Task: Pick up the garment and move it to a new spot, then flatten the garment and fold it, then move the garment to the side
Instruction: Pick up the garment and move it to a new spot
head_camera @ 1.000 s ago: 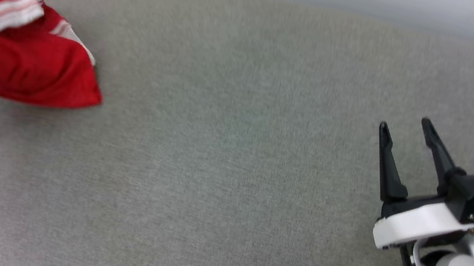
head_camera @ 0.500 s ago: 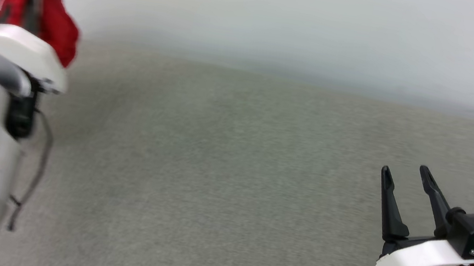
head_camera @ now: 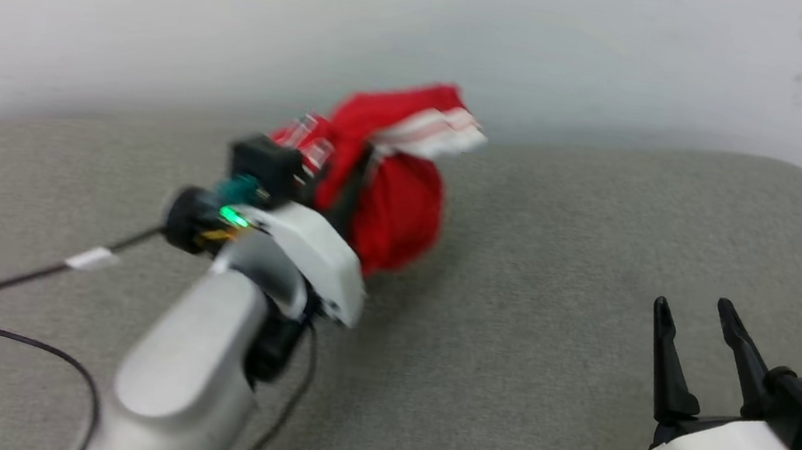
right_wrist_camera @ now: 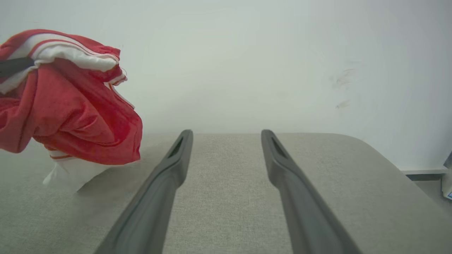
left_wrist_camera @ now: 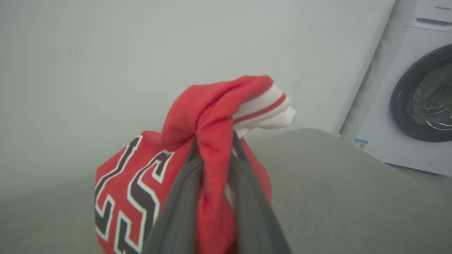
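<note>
pinching the bunched red jersey (left_wrist_camera: 134, 190): left end effector (left_wrist_camera: 214, 143); right end effector (head_camera: 693, 304) spread, empty, over grey tabletop (head_camera: 522, 368).

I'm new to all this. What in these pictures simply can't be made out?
Left wrist view: the printing on the garment is folded over and cut by the bottom edge, so it cannot be read whole.
Left wrist view: the tips of the left gripper are buried in the bunched cloth.
Head view: blur smears the garment's shape and trim.
Left wrist view: the washing machine is cut off by the right edge.
</note>
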Motion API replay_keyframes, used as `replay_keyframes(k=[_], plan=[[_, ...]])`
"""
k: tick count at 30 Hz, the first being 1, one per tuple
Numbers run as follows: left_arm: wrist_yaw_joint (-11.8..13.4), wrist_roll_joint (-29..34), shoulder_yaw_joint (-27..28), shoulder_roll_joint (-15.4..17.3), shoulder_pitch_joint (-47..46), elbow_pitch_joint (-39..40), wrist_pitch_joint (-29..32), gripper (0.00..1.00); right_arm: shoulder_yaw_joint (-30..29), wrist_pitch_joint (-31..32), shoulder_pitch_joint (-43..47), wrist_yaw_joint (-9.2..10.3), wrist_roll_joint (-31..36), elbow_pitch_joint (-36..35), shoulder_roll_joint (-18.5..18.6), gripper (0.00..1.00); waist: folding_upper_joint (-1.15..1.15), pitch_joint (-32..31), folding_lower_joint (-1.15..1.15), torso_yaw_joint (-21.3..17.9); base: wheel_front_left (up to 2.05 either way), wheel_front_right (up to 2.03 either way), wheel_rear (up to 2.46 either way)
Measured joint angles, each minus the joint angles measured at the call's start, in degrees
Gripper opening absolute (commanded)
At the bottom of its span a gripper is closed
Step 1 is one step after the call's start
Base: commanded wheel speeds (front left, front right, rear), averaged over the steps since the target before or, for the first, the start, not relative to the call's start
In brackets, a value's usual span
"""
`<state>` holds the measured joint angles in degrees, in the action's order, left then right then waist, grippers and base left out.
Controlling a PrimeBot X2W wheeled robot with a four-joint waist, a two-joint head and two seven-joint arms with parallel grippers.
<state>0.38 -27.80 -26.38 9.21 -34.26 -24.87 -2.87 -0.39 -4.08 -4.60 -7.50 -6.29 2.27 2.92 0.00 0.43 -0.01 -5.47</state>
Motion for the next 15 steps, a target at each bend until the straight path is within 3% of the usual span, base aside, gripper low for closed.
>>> replay_keyframes(k=[10,11,12,13,15], plan=[[-2.9,0.7,-10.0,-3.9,9.6,-2.1,3.3,0.00,-0.4,-0.9,-0.2,0.00,-1.3,0.0,0.0,1.00,0.00,5.9,0.01,-2.7,0.00,0.00,0.00],[-3.3,0.7,-10.6,-4.0,10.3,-2.6,3.6,0.22,-0.5,-0.9,-0.3,0.00,-1.4,0.1,0.0,1.00,0.00,6.6,0.01,-2.8,0.00,0.00,0.00],[-3.5,0.7,-11.3,-4.1,10.9,-3.0,3.8,0.71,-0.6,-1.0,-0.3,0.00,-1.4,0.2,0.0,1.00,0.00,7.1,0.01,-2.8,0.00,0.00,0.00],[-3.8,0.7,-11.8,-4.1,11.4,-3.3,3.9,1.00,-0.7,-1.3,-0.4,0.00,-1.4,0.4,0.0,1.00,0.00,7.6,0.01,-2.7,0.00,0.00,0.00],[-4.3,1.0,-12.9,-4.1,11.7,-3.8,3.9,1.00,-1.2,-1.5,-0.8,0.00,-1.4,0.7,0.0,1.00,0.00,8.1,0.02,-2.0,0.00,0.00,0.00]])
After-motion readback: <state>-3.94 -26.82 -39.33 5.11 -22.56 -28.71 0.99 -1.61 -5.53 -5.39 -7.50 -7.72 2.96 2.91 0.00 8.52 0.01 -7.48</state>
